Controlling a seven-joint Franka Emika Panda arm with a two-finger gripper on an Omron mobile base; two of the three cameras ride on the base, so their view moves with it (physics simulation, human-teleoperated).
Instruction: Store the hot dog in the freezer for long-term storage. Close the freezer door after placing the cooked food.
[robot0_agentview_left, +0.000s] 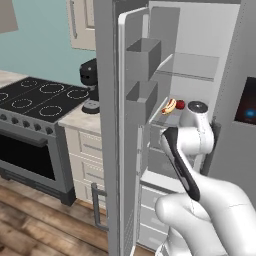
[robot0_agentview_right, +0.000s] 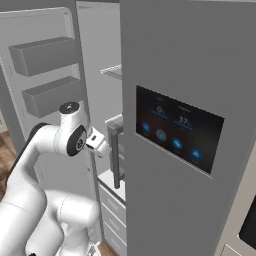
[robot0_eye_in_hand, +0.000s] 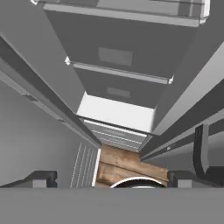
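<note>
Lying on a glass shelf inside the tall narrow grey freezer compartment (robot0_agentview_left: 200, 75), the small tan bun with its red-orange sausage (robot0_agentview_left: 169, 106) sits near the shelf's front left corner, just beside a small round red item (robot0_agentview_left: 180, 104) on its right. The hot dog is free of the robot. The plain matte grey freezer door (robot0_agentview_left: 107, 150) stands swung wide open, and two grey box-shaped bins (robot0_agentview_left: 143, 57) jut from its inner face, one above the other. The white arm reaches toward the opening below the shelf, its wrist close to the freezer's front edge. In the hand view the two-finger gripper (robot0_eye_in_hand: 112, 178) points down past the grey drawer fronts (robot0_eye_in_hand: 118, 54) toward a strip of brown wooden floor (robot0_eye_in_hand: 127, 164); its dark fingertips (robot0_eye_in_hand: 41, 178) stand far apart at the bottom corners with nothing between them. The neighbouring grey fridge door with a dark touchscreen (robot0_agentview_right: 178, 127) is shut. To the left of the freezer door, a black stovetop (robot0_agentview_left: 40, 97) adjoins a pale counter (robot0_agentview_left: 82, 120) carrying a black coffee machine (robot0_agentview_left: 90, 75).
</note>
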